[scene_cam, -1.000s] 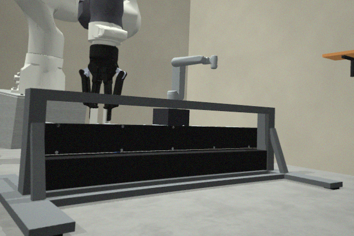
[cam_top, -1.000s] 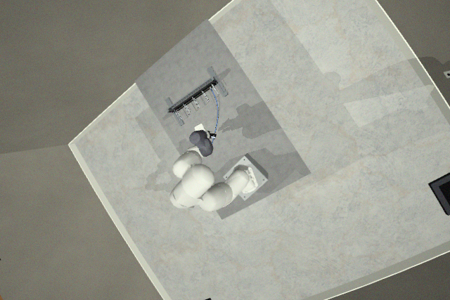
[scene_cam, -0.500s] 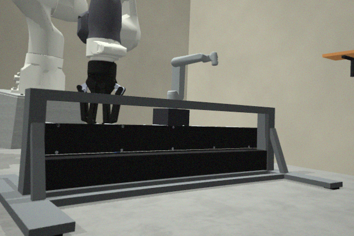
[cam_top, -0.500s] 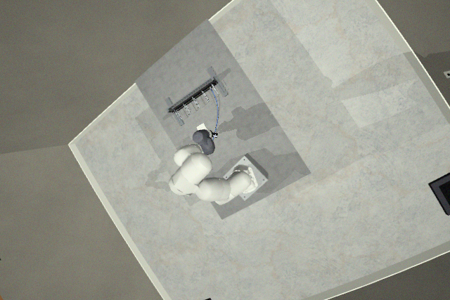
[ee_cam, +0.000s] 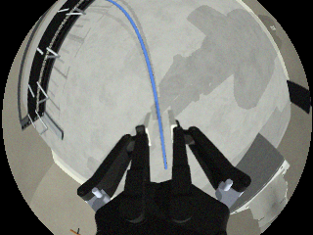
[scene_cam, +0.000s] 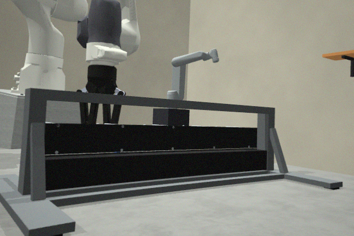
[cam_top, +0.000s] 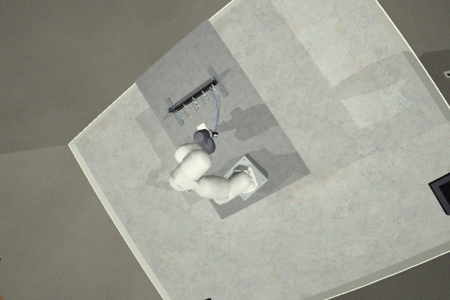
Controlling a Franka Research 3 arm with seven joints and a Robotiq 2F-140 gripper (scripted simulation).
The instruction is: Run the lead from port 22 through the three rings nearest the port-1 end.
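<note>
The blue lead point(cam_top: 218, 109) point(ee_cam: 150, 69) leaves the right end of the rack's front, curves out and ends near my fingers. It runs clear of the three rings at the port-1 end point(cam_top: 196, 102) point(ee_cam: 50, 52). My gripper point(cam_top: 215, 134) point(ee_cam: 159, 117) is narrowly open, pointing down in front of the rack. In the wrist view the lead passes between the fingers, with its end nearer the palm; nothing shows it gripped, and its height relative to the tips is unclear. In the exterior view the fingertips are hidden behind the panel. Port 22 and the number plates cannot be made out.
The rack point(cam_top: 190, 96) point(scene_cam: 154, 103) stands upright on feet point(scene_cam: 48, 216) that stick out at both ends. The last ring point(cam_top: 214, 88) is close to where the lead starts. The robot's base block point(cam_top: 259, 176) is behind the arm. A smaller grey arm point(scene_cam: 178, 79) shows beyond the rack.
</note>
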